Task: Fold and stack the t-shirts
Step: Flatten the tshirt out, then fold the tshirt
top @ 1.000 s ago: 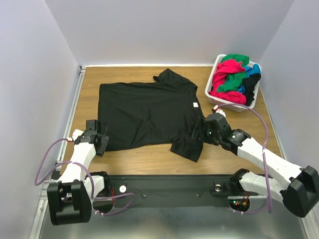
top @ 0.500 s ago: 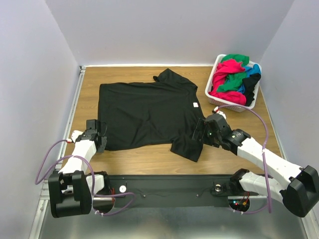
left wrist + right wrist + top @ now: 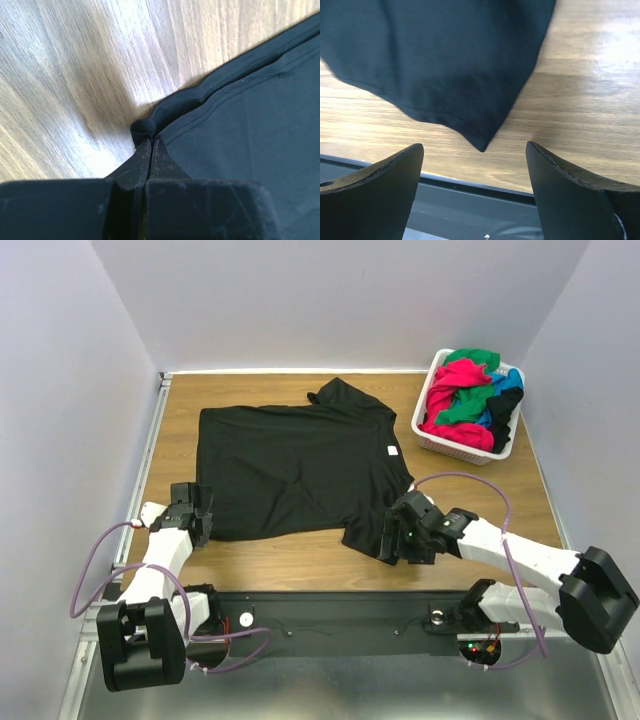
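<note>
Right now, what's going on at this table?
A black shirt lies spread flat on the table. The left gripper is shut on its near left hem corner. The right gripper hangs open over the tip of the near sleeve, not yet gripping. More shirts sit piled in the basket at the far right.
</note>
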Controlling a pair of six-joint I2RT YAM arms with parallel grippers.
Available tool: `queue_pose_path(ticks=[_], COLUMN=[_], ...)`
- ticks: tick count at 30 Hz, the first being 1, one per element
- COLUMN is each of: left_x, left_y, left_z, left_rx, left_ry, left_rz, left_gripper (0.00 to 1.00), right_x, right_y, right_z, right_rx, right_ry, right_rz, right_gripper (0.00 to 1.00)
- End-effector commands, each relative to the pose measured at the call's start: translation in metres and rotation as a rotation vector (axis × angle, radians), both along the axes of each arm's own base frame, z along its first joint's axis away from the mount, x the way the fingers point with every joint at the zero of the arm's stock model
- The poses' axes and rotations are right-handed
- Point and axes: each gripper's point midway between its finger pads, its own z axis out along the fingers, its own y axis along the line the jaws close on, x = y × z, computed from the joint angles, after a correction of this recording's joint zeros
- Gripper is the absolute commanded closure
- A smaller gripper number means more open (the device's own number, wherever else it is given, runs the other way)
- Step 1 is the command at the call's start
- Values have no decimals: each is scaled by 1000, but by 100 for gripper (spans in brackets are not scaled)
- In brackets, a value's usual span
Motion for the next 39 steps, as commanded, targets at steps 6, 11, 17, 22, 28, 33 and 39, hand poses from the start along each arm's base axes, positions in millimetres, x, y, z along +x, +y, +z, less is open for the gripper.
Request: queue_pose_path(ticks=[6,11,17,22,28,33,39], left_x=[-6,-7,-7,-8,-11,-12,-12], left_y=[9,8,6,4,1,-10,-18], left_z=[2,1,0,3,17,29,45], left_rx=[36,32,25,16,-4,-51,-88], left_ry=[8,18,20,24,9,-46,-118], left_rz=[28,23,16,6,9,-20,-22], left_gripper=[100,100,100,100,100,100,100], right_x=[13,8,2,3,-18,-46,-56], right_y=[17,28,16,13,6,-18,-34], right_z=[-2,-10,-25,-18,10,24,34], right_rx=[44,49,6,30,80,45,14], right_ry=[-30,4,27,7,38,97,110], right_rz=[-35,-21,-83,-122,-123,-143,-179], right_gripper=[20,33,61,100,99,100,100])
